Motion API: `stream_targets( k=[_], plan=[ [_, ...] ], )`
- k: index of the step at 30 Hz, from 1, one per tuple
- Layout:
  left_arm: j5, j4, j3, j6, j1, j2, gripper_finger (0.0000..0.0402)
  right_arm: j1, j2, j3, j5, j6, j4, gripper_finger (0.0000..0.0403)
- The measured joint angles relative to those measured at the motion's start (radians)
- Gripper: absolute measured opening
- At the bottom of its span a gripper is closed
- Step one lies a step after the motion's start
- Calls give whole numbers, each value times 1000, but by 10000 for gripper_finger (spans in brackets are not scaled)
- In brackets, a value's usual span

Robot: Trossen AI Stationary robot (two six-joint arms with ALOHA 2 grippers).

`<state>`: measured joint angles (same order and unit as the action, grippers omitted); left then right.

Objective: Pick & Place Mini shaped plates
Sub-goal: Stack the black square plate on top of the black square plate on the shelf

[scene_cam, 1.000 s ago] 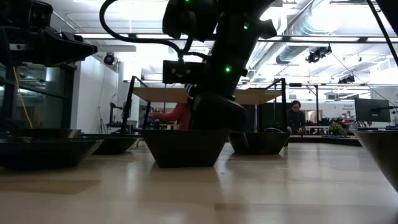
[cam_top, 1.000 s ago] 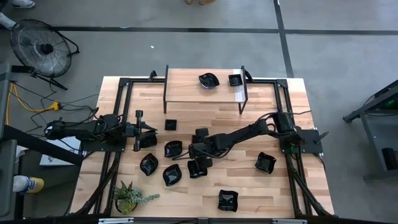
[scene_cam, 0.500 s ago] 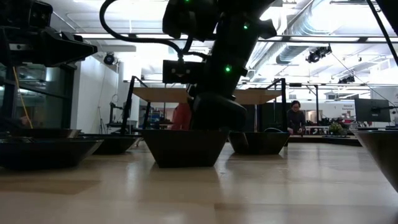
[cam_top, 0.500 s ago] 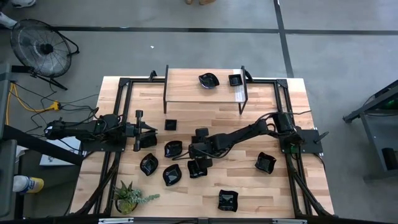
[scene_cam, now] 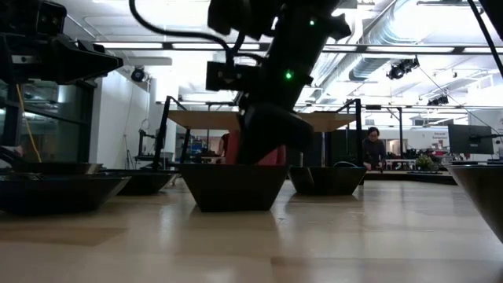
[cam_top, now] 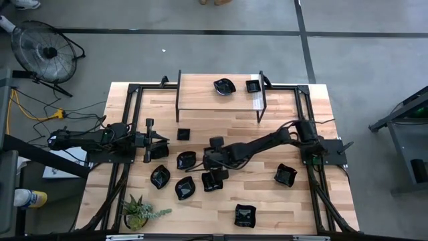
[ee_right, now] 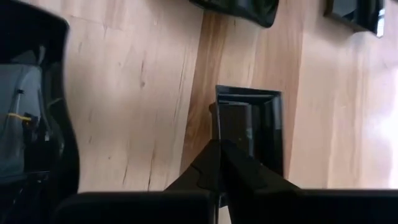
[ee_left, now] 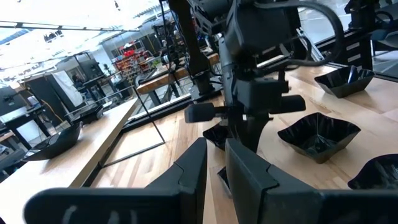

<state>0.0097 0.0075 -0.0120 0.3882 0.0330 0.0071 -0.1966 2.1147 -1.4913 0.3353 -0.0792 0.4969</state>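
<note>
Near the middle of the pale wooden table [cam_top: 281,207], the right claw [ee_right: 221,149] is clenched on the rim of a small glossy black square plate [ee_right: 255,124], seemingly to lift it, while the left claw [cam_top: 160,138] waits, part-open and empty, near the left edge.
</note>
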Motion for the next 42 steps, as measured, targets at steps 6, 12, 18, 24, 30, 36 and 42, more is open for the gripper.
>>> stream_targets(
  k=[6,12,18,24,30,36,42],
  plan=[
    [0,0,0,0,0,0,56,-20,-37,0,40,-15,16,1],
    [0,0,0,0,0,0,56,-43,-82,0,87,-8,52,1],
    [0,0,0,0,0,0,56,-78,-147,0,149,64,190,1],
    [0,0,0,0,0,0,56,-111,-231,0,246,236,401,1],
    [0,0,0,0,0,0,56,-144,-309,0,329,428,613,1],
    [0,0,0,0,0,0,56,-151,-360,0,371,548,764,1],
    [0,0,0,0,0,0,56,-150,-388,1,397,605,859,1]
  ],
)
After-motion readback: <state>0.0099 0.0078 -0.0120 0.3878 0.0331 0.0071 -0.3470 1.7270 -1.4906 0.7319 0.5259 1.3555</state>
